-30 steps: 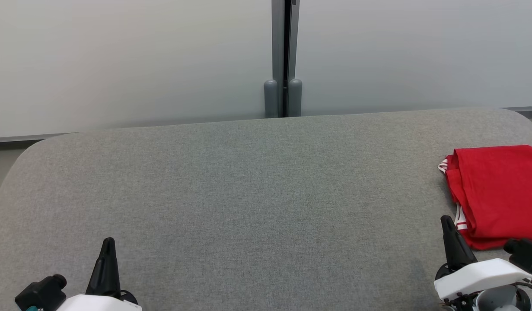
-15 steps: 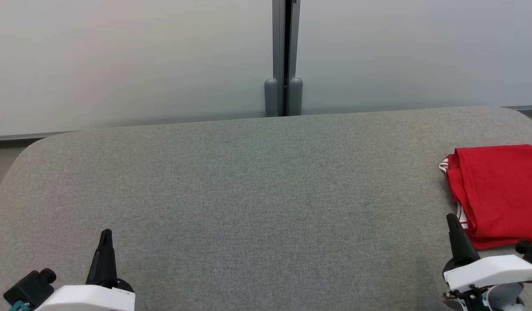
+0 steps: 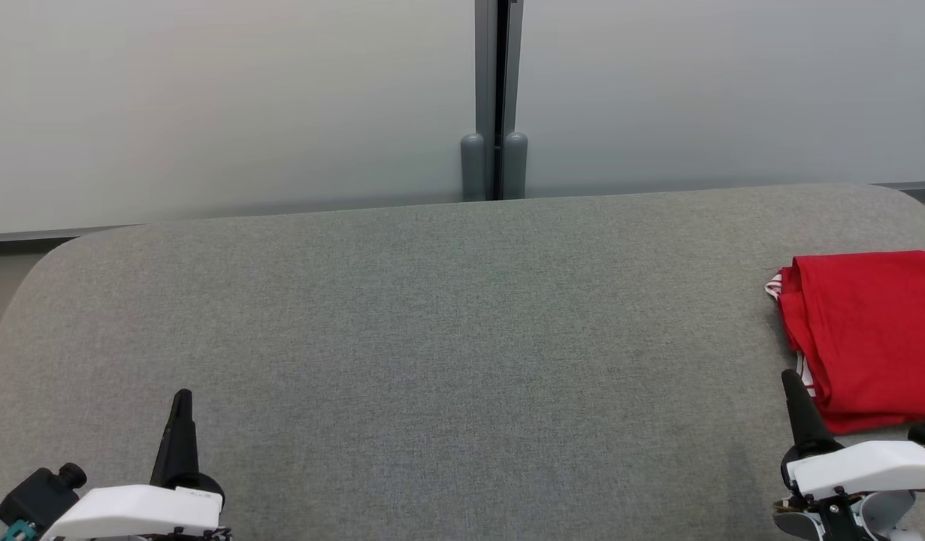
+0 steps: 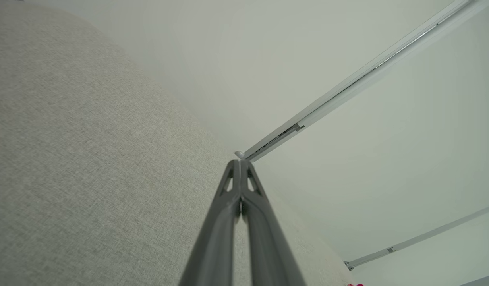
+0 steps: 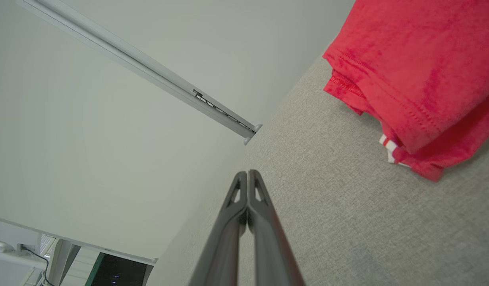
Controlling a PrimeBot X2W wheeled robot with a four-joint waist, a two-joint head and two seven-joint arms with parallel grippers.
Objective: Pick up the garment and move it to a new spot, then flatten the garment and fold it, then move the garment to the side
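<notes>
Red garment (image 3: 868,338) is laid folded at the table's (image 3: 432,315) right; task is judged done. Left gripper (image 3: 182,398) and right gripper (image 3: 791,378) are pressed together, empty.

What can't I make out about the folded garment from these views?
- Head view: red garment is cut off by the right edge; its far side is unseen.
- Right wrist view: it runs off the top and right edges.
- Both: the top layer hides lower folds; striped trim barely peeks out.
</notes>
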